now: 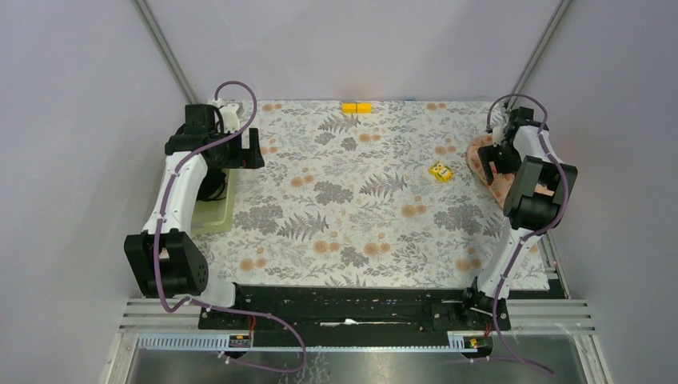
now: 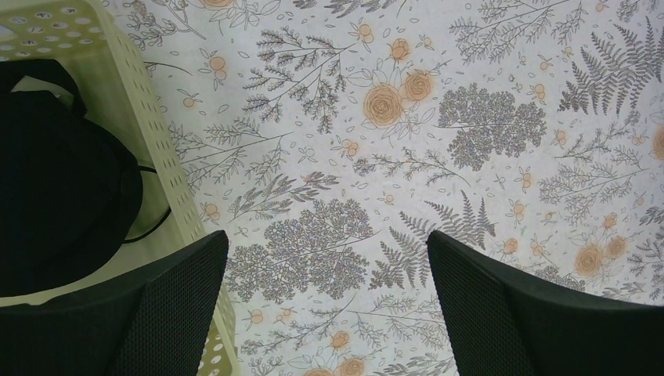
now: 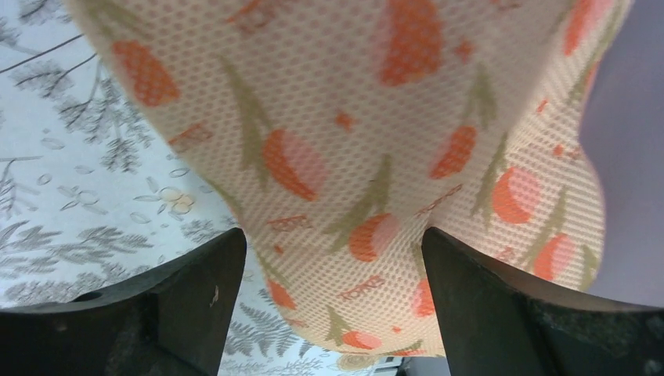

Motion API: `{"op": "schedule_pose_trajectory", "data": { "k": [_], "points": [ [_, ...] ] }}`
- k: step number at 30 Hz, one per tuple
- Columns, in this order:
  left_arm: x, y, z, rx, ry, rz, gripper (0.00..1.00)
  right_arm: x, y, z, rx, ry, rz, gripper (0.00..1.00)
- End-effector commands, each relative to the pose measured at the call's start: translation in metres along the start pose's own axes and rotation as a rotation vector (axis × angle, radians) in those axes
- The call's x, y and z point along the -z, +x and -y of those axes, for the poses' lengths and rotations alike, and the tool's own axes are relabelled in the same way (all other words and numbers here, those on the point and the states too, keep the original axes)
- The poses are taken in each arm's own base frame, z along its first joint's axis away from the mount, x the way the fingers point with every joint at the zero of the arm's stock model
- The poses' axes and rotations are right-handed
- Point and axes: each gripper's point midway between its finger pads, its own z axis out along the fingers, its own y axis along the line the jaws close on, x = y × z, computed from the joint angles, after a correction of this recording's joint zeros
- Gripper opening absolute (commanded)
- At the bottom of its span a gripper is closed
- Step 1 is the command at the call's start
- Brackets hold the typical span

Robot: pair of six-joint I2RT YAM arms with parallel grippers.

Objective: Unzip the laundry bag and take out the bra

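The laundry bag, salmon-pink with red-orange motifs, lies at the table's far right edge, partly under my right arm. In the right wrist view it covers the middle of the frame at very close range, and no zip shows. My right gripper is open, with its jaws wide apart on either side of a bulge of the bag. My left gripper is open and empty above the floral cloth, beside the basket. The bra is hidden.
A pale green plastic basket sits at the left edge with a black garment in it. A small yellow packet lies on the cloth left of the bag. A yellow-orange block lies at the far edge.
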Motion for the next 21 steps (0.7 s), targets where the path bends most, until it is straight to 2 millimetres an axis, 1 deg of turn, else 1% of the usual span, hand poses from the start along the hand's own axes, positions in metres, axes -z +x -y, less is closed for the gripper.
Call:
{"op": "schedule_pose_trajectory", "data": {
  "k": [1, 3, 6, 7, 9, 12, 14, 16, 18, 21],
  "points": [
    [0.001, -0.015, 0.007, -0.002, 0.028, 0.037, 0.99, 0.012, 0.011, -0.038, 0.003, -0.199, -0.011, 0.88],
    [0.0, -0.016, 0.008, -0.004, 0.032, 0.037, 0.99, 0.017, 0.014, -0.057, -0.016, -0.29, -0.008, 0.87],
    [-0.001, -0.016, 0.009, -0.006, 0.035, 0.035, 0.99, 0.028, 0.014, -0.077, -0.047, -0.395, 0.007, 0.86],
    [-0.001, -0.017, 0.009, -0.007, 0.036, 0.034, 0.99, 0.032, 0.011, -0.08, -0.053, -0.412, 0.019, 0.86],
    [-0.002, -0.016, 0.011, -0.01, 0.041, 0.033, 0.99, 0.043, 0.003, -0.079, -0.057, -0.422, 0.053, 0.87],
    [-0.003, -0.018, 0.011, -0.014, 0.045, 0.032, 0.99, 0.065, -0.014, -0.065, -0.038, -0.375, 0.12, 0.89],
    [-0.003, -0.019, 0.012, -0.016, 0.046, 0.035, 0.99, 0.077, -0.024, -0.049, -0.034, -0.325, 0.161, 0.9],
    [-0.002, -0.019, 0.013, -0.017, 0.047, 0.037, 0.99, 0.085, -0.031, -0.031, -0.036, -0.271, 0.188, 0.91],
    [-0.003, -0.018, 0.013, -0.016, 0.048, 0.034, 0.99, 0.086, -0.036, -0.011, -0.043, -0.214, 0.2, 0.92],
    [-0.004, -0.015, 0.012, -0.014, 0.048, 0.026, 0.99, 0.07, -0.029, 0.017, -0.016, -0.115, 0.142, 0.93]
  ]
}}
